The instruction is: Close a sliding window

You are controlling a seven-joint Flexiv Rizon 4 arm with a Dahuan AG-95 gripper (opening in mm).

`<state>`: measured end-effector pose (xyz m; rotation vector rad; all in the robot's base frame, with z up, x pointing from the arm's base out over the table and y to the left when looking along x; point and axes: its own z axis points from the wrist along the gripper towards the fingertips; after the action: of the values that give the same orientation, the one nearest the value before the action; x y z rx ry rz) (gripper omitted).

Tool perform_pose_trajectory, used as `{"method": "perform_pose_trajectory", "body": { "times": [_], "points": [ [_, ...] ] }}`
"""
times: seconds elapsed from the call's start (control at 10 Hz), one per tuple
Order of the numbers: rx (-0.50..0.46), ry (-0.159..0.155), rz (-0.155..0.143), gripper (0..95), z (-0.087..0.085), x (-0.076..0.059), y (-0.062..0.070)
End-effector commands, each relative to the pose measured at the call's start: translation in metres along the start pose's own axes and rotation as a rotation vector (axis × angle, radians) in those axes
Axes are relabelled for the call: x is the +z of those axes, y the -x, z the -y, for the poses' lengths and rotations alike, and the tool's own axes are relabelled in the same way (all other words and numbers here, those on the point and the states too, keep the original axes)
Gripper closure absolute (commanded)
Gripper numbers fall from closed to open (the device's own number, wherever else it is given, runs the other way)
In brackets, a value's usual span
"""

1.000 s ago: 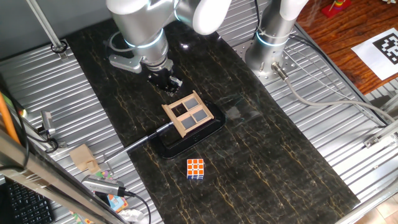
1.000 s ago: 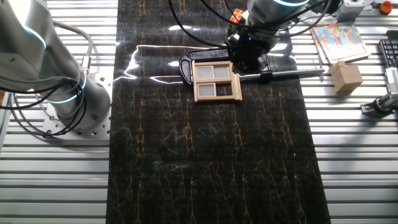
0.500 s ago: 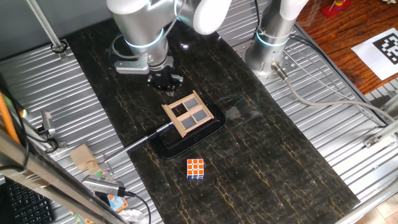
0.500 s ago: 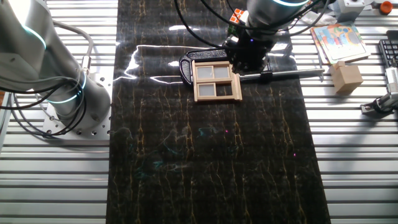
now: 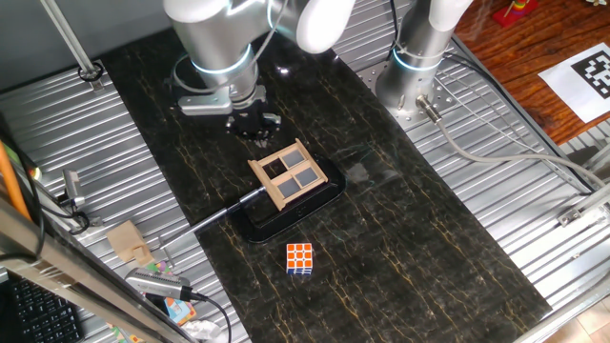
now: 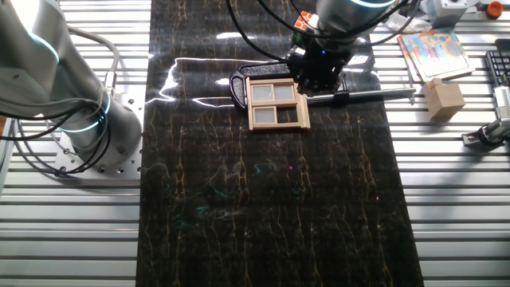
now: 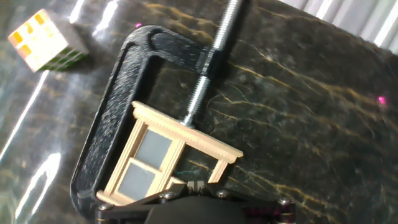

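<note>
The sliding window [image 5: 289, 173] is a small tan wooden frame with crossbars and grey panes. It lies clamped in a black base [image 5: 255, 229] in the middle of the dark mat. It also shows in the other fixed view [image 6: 276, 104] and in the hand view [image 7: 163, 155]. My gripper [image 5: 255, 124] hovers just behind the window's far edge, apart from it. In the other fixed view the gripper [image 6: 316, 76] is beside the window's right edge. In the hand view the fingertips [image 7: 194, 185] stand together over the frame's near edge, holding nothing.
The clamp's metal screw rod [image 5: 227, 211] sticks out from the base. An orange-and-white cube [image 5: 300, 257] sits in front of the window. A second arm's base [image 5: 415, 71] stands at the back right. A wooden block [image 6: 443, 97] and cards [image 6: 434, 49] lie off the mat.
The hand has turned in place. The window and cube have not moved.
</note>
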<state>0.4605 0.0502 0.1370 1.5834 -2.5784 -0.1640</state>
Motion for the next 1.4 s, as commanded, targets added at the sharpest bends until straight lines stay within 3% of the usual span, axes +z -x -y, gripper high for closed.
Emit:
{"method": "perform_pose_trajectory", "body": {
  "times": [0.1, 0.4, 0.5, 0.6, 0.7, 1.1, 1.4],
  "points": [
    [-0.043, 0.000, 0.003, 95.0, -0.011, 0.006, -0.004],
    [-0.084, -0.011, -0.005, 95.0, -0.041, 0.024, -0.007],
    [-0.099, -0.012, -0.004, 76.0, -0.045, 0.031, -0.010],
    [-0.117, -0.015, -0.003, 76.0, -0.047, 0.037, -0.013],
    [-0.130, -0.020, -0.004, 57.0, -0.047, 0.040, -0.013],
    [-0.204, -0.061, -0.015, 57.0, -0.044, 0.054, -0.013],
    [-0.235, -0.125, -0.044, 57.0, -0.041, 0.061, -0.013]
  ]
}}
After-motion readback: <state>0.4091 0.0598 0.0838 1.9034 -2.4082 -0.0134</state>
